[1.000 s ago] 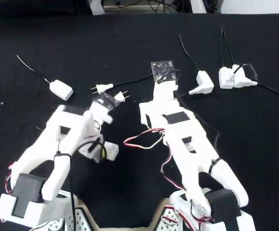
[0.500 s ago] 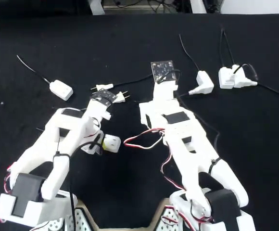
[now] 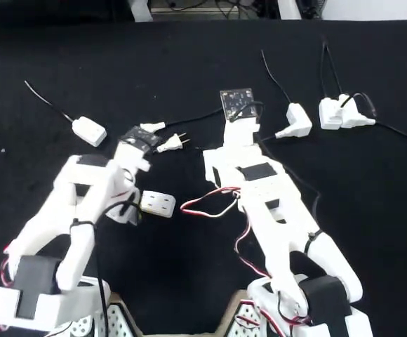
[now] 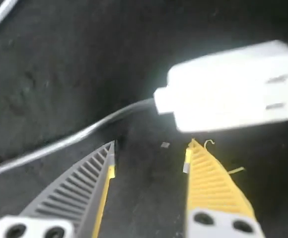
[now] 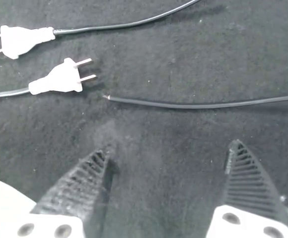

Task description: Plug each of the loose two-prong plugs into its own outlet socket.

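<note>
Two loose white two-prong plugs lie side by side on the black table, one (image 3: 151,128) (image 5: 22,38) behind the other (image 3: 170,144) (image 5: 57,79). A white outlet socket (image 3: 89,130) (image 4: 233,94) with two slots and a thin cord lies to their left. My left gripper (image 4: 151,146) is open beside another white socket in front of the plugs, with nothing between its fingers. My right gripper (image 5: 169,148) is open over bare cloth to the right of the plugs. In the high view the left arm (image 3: 91,189) ends beside the plugs and the right arm (image 3: 259,182) stands mid-table.
Another white socket (image 3: 298,121) lies at the back right. Beside it a further socket (image 3: 340,112) has a plug seated in it. A thin black wire end (image 5: 198,104) lies ahead of the right gripper. Cords trail toward the table's far edge.
The left arm's wrist has rolled and swung left and slightly away, toward the socket on the left. The right arm has kept still.
</note>
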Tool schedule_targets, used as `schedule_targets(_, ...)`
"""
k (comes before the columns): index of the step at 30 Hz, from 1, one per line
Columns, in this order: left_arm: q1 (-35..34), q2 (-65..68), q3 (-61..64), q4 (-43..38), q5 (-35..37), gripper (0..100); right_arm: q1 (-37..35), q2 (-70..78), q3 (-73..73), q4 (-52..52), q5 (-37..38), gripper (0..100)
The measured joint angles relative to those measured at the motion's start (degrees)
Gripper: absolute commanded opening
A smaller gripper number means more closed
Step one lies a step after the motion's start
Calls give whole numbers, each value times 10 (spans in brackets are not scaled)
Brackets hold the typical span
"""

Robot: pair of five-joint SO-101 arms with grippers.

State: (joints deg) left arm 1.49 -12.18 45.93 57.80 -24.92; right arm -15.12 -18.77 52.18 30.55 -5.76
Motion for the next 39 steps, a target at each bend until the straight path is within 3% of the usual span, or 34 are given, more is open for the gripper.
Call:
schedule_targets(8,-61,-117,-78,86,-14,230,0,0,0,0,0,315)
schedule_targets(14,-83,-81,-115,41,91,235,0,0,0,0,0,315)
schedule_targets(18,-81,25,-185,32,158,235,0,0,0,0,0,315)
schedule_targets(21,-81,115,-265,31,248,235,0,0,0,0,0,315)
schedule_targets(25,-47,215,-360,31,382,236,0,0,0,0,0,315)
schedule_targets(27,-25,251,-393,31,399,236,0,0,0,0,0,315)
schedule_targets(29,-12,285,-424,31,366,236,0,0,0,0,0,315)
schedule_targets(35,-6,375,-501,31,156,236,0,0,0,0,0,315)
schedule_targets(39,-6,418,-542,32,89,234,0,0,0,0,0,315)
